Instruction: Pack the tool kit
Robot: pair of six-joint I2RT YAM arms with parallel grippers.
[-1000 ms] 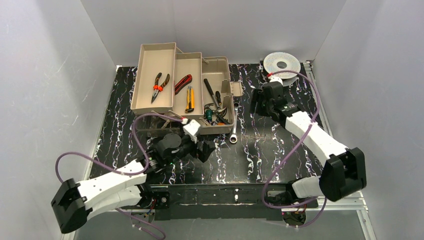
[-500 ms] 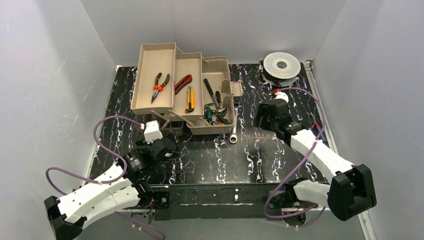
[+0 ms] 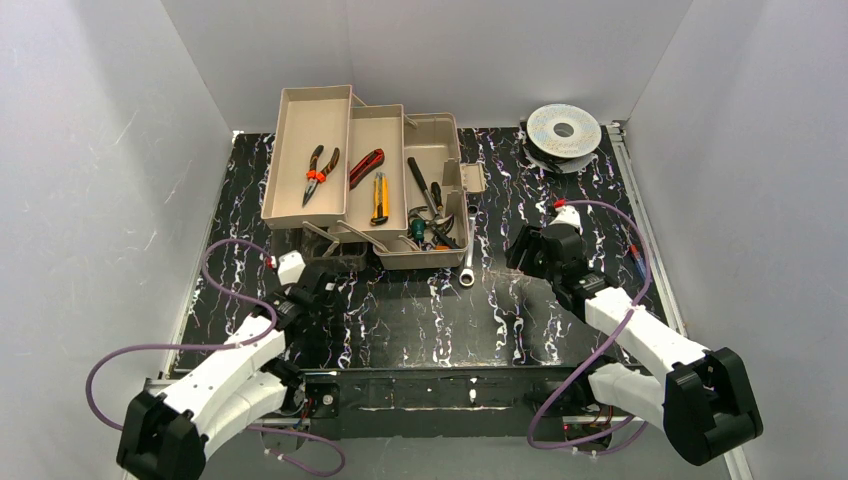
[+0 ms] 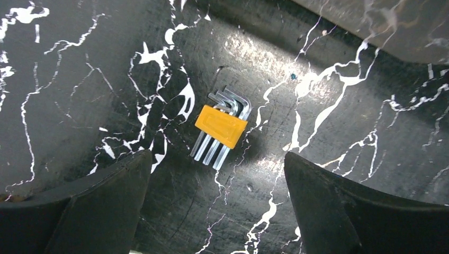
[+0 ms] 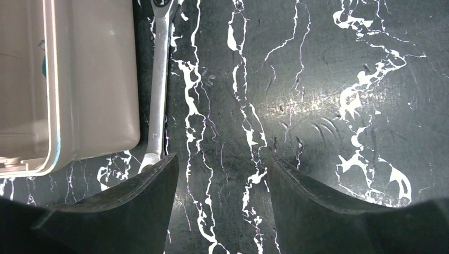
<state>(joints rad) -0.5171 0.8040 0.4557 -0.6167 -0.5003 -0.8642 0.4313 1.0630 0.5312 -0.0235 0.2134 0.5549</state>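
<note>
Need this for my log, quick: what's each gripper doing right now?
Left gripper: open, empty, above the hex keys.
Right gripper: open, empty, beside the wrench.

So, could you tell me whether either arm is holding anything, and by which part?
Nothing is held. Jaws on the left arm stand open above the hex key set; those on the right arm are open beside the wrench.

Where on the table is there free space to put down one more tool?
Free: the wide strip of table between the two arms, in front of the toolbox; also the patch between the toolbox and the wire spool. Crowded: beside the toolbox's right wall, where the wrench lies, and under the left gripper, where the hex key set lies.
</note>
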